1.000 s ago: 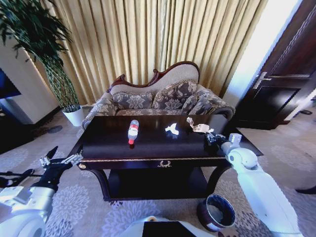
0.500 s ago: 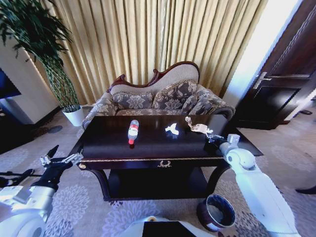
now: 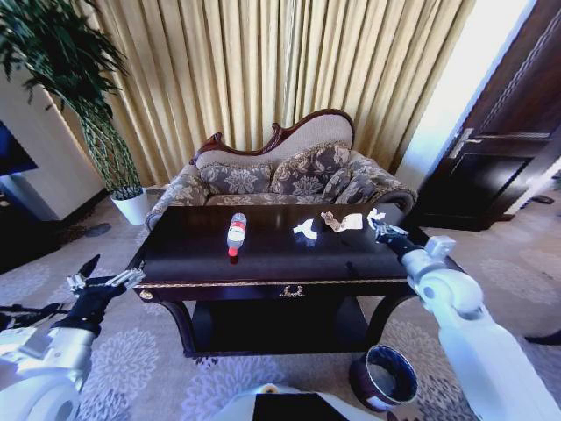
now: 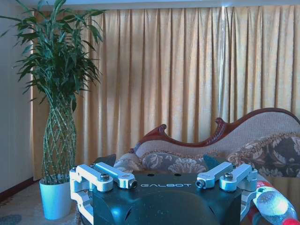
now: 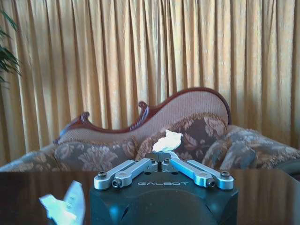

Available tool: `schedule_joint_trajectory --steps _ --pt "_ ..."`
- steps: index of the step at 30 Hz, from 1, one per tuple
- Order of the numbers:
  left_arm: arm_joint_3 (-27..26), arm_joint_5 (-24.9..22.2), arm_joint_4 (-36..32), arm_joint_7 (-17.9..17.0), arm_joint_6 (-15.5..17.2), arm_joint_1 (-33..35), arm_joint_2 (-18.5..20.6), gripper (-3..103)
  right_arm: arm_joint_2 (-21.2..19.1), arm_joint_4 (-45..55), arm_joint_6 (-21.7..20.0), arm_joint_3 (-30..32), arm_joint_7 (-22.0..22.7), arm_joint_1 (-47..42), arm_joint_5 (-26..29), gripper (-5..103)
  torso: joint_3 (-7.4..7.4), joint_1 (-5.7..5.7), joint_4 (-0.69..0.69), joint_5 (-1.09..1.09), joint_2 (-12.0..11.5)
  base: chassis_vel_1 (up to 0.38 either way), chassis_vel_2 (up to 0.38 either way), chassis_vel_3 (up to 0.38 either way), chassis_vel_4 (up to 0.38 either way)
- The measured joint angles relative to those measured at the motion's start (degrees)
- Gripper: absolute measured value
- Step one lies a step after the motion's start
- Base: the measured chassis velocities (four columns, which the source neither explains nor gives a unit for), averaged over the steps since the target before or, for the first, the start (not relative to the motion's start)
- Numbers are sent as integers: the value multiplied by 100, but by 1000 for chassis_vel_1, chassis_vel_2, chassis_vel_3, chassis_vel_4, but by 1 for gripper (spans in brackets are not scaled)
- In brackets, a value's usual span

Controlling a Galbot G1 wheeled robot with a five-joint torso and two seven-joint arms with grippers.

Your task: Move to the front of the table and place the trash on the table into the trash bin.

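Note:
On the dark table (image 3: pixel 263 283) lie the trash items: a clear bottle (image 3: pixel 237 233) with a red cap left of centre, a white crumpled paper (image 3: pixel 305 230), and a beige wrapper (image 3: pixel 342 221) just right of it. My right gripper (image 3: pixel 379 219) hovers over the table's right end, beside the wrapper. In the right wrist view the right gripper (image 5: pixel 161 154) has its fingers together on a small white crumpled scrap (image 5: pixel 168 140). My left gripper (image 3: pixel 101 281) hangs open off the table's left corner. The left wrist view shows the left gripper (image 4: pixel 161 164) spread wide, with the bottle (image 4: pixel 272 206) at the edge. The trash bin (image 3: pixel 386 377) stands on the carpet at the front right.
A patterned sofa (image 3: pixel 280 175) sits behind the table against gold curtains. A tall plant in a white pot (image 3: pixel 133 207) stands at the back left. A dark door (image 3: pixel 517 149) is at the right. Open carpet lies to the left and right of the table.
My right gripper has moved up and farther over the table's right end, with a white scrap at its tips. The beige wrapper has shifted left toward the white paper. The left arm barely moved.

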Motion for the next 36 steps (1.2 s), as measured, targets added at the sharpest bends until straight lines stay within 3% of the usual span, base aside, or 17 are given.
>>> schedule_joint_trajectory --steps 9,19,36 --pt "-19 -35 0 -132 -12 -22 79 100 432 1293 115 424 111 -1053 -136 0 0 0 0 -1 0 0 0 0 0" --pt "-64 -32 0 -134 -28 -118 195 100 837 1736 513 748 -40 -2013 -625 0 0 0 -1 1 0 0 0 0 0" --pt "-84 -30 0 -131 7 -113 241 100 920 1781 495 739 -78 -2084 -649 0 1 1 -1 1 -2 34 -35 -38 33"
